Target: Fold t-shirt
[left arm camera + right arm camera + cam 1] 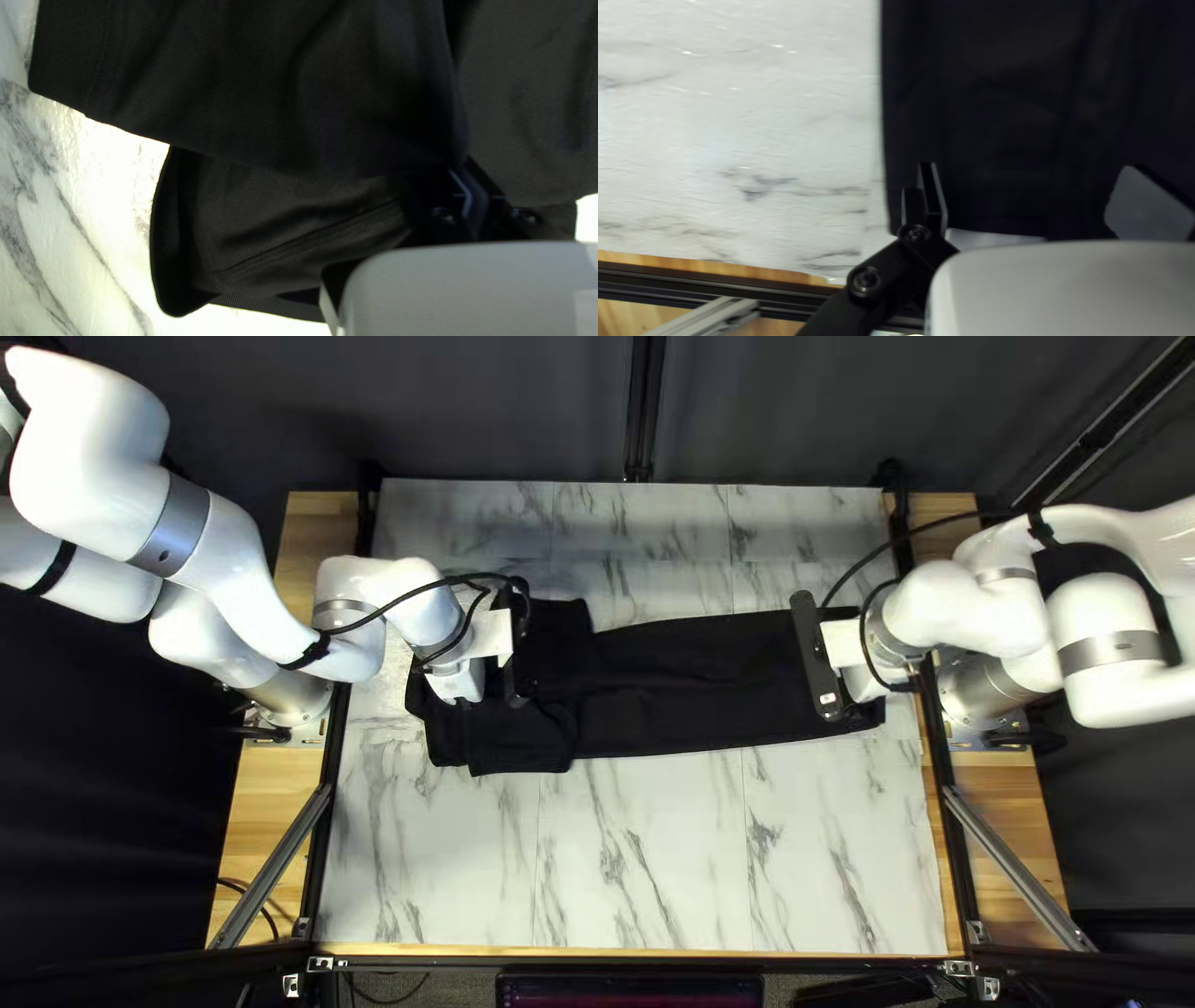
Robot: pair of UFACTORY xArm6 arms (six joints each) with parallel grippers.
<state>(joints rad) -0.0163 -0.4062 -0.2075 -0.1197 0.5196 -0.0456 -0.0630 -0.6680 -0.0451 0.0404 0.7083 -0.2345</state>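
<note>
The black t-shirt (697, 691) lies stretched lengthwise across the table, its bunched, layered end under my left gripper (518, 647). My right gripper (817, 657) is low over the t-shirt's other end. In the left wrist view the close-set fingers of my left gripper (470, 180) pinch the t-shirt (299, 87); a raised flap hangs over a lower layer, and the cloth hides the fingertips. In the right wrist view my right gripper (1036, 196) is wide open above the t-shirt (996, 93), one finger just inside its side edge, the end hem between and below them.
Marble-patterned tabletop (647, 859) surrounds the cloth, widest toward the near edge. Dark frame rails (952, 809) run along both sides of the table. A black cable (398, 600) loops over my left wrist, another (890, 550) beside my right.
</note>
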